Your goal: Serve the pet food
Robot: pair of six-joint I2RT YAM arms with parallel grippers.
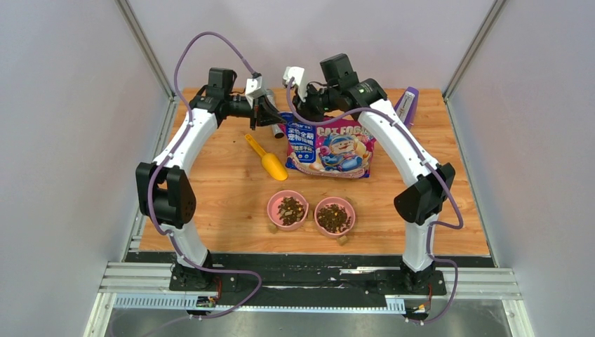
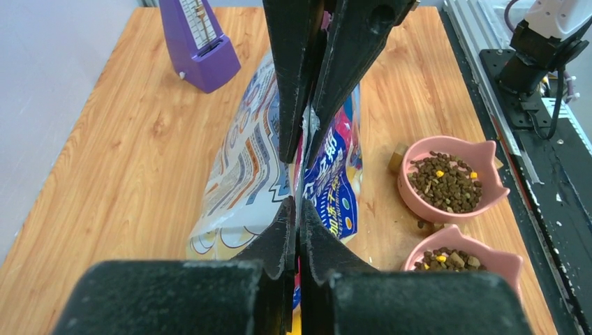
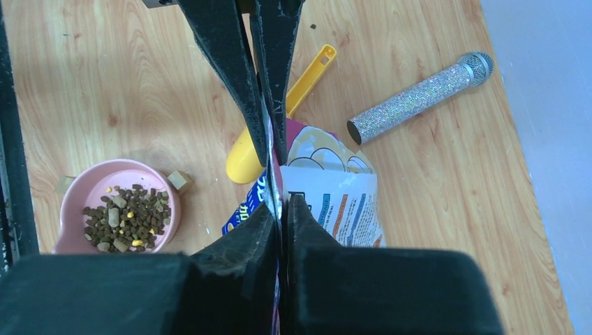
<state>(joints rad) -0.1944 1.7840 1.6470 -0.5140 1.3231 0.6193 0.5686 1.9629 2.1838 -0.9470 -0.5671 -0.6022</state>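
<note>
The pet food is dark brown kibble heaped in two pink bowls, the left one (image 1: pixel 289 209) and the right one (image 1: pixel 334 217). It also shows in the left wrist view (image 2: pixel 445 183) and the right wrist view (image 3: pixel 126 218). The purple-pink cat food bag (image 1: pixel 330 147) stands behind the bowls. My left gripper (image 1: pixel 269 112) is shut on the bag's top edge, the fingers (image 2: pixel 279 230) pinching the thin seam. My right gripper (image 1: pixel 309 107) is shut on the same top edge beside it, and the bag (image 3: pixel 335 195) hangs below its fingers (image 3: pixel 258 230).
A yellow scoop (image 1: pixel 266 158) lies left of the bag, with a silver glitter microphone (image 3: pixel 419 98) behind it. A purple metronome (image 1: pixel 407 105) stands at the back right. Small tan cubes (image 1: pixel 271 227) sit by the bowls. Grey walls enclose the table.
</note>
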